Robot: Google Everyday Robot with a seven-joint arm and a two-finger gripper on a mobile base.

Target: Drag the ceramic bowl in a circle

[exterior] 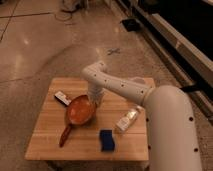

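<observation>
Wooden table point(45, 135) carries all items. White arm point(120, 87) reaches across it from the right. Ceramic bowl point(79, 111) sits left of centre. Gripper point(95, 101) stands at the bowl's upper right rim, fingers narrow, pinching that rim. Blue sponge point(106, 140) lies near the front edge. Clear bottle point(127, 119) lies right of the bowl.

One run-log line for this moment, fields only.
ceramic bowl: on table, left of centre | gripper: shut, at bowl's rim | blue sponge: near front edge
</observation>
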